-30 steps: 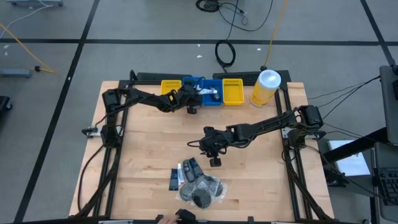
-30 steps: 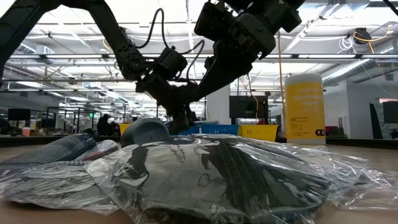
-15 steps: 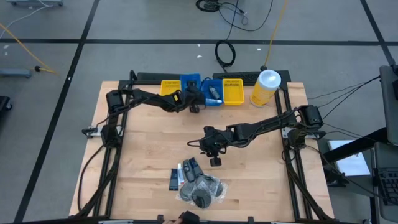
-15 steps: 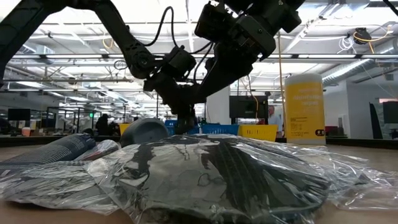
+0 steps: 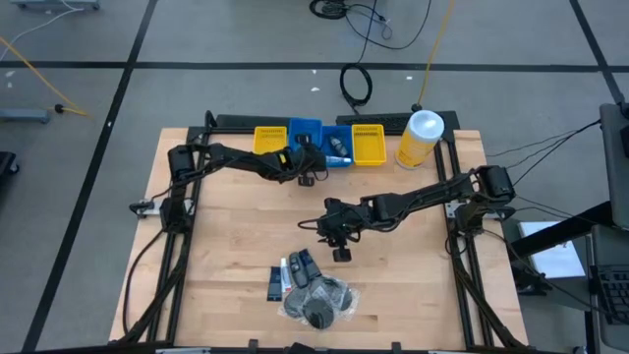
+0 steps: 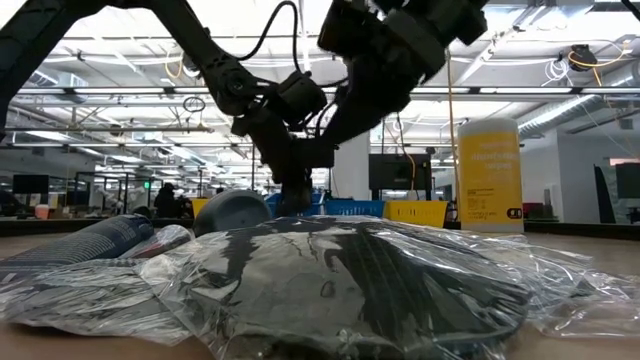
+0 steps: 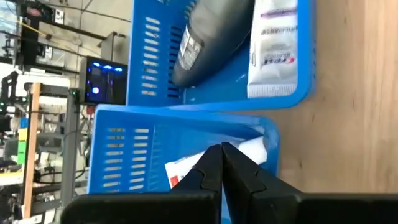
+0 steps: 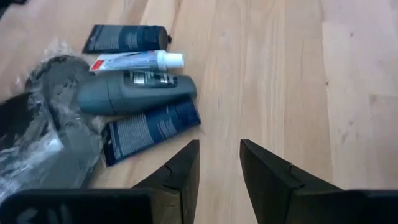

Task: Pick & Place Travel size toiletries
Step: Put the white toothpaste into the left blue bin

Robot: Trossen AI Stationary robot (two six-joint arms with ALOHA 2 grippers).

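Jaws: left gripper (image 7: 221,163) shut over slotted blue plastic bins (image 7: 186,134) (toiletries inside); right gripper (image 8: 219,163) parted.

A grey bottle (image 8: 134,93), a white tube (image 8: 138,61) and two dark packets (image 8: 151,129) lie flat before my pincer, beside bagged puffs (image 8: 37,134). Another bottle (image 7: 205,37) and tube (image 7: 275,46) lie in a bin.

From overhead, one camera looks straight down on the whole table (image 5: 236,256) and both my arms. Another sits at tabletop height, pressed close against the bagged mesh puffs (image 6: 350,290), facing the room. My left wrist camera looks closely into the blue bins (image 7: 155,143); my right wrist camera looks down on the toiletries (image 8: 137,93), shared with overhead.
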